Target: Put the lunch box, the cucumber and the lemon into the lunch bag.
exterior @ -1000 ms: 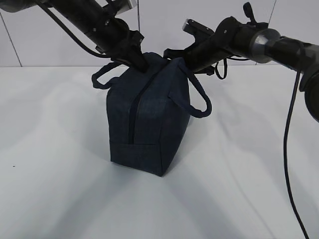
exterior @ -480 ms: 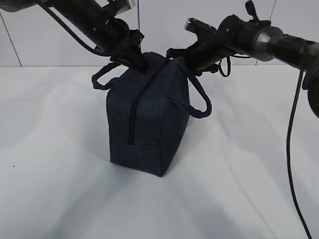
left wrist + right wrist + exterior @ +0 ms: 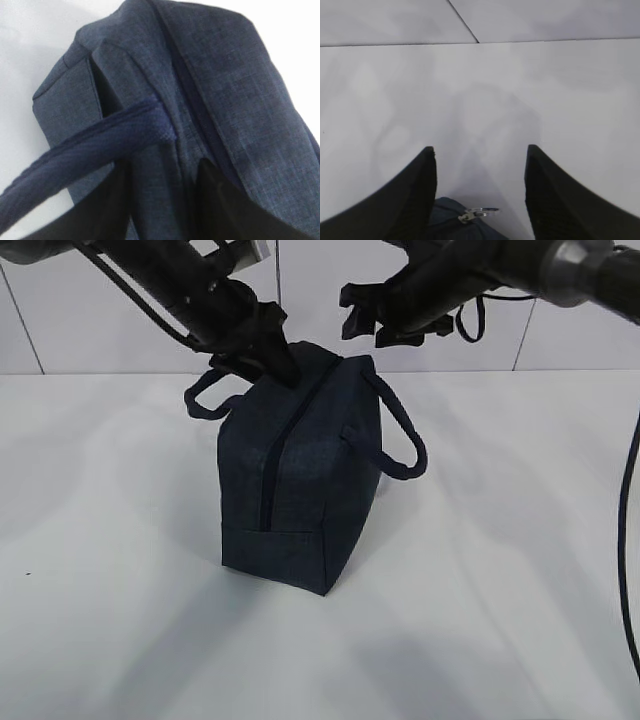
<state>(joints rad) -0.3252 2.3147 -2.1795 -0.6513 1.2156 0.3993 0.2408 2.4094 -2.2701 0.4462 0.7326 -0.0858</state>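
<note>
The lunch bag (image 3: 300, 470) is a navy fabric box standing upright mid-table with its top zipper run shut. My left gripper (image 3: 280, 360) sits on the bag's top edge near the left handle (image 3: 205, 400). In the left wrist view its jaws (image 3: 161, 161) stand open, with a ridge of bag fabric (image 3: 165, 195) between them. My right gripper (image 3: 362, 318) hovers above the bag's far end, open and empty. Below its fingers (image 3: 481, 150) lies the silver ring pull (image 3: 480, 214). The lunch box, cucumber and lemon are out of view.
The bag stands on a white table (image 3: 120, 620) with a tiled wall (image 3: 310, 300) behind it. The right handle (image 3: 405, 445) droops off the bag's side. A black cable (image 3: 630, 540) hangs at the right edge.
The right gripper opened, let go at the bag's far end and rose clear of it. The left gripper's jaws spread while staying at the bag's top.
</note>
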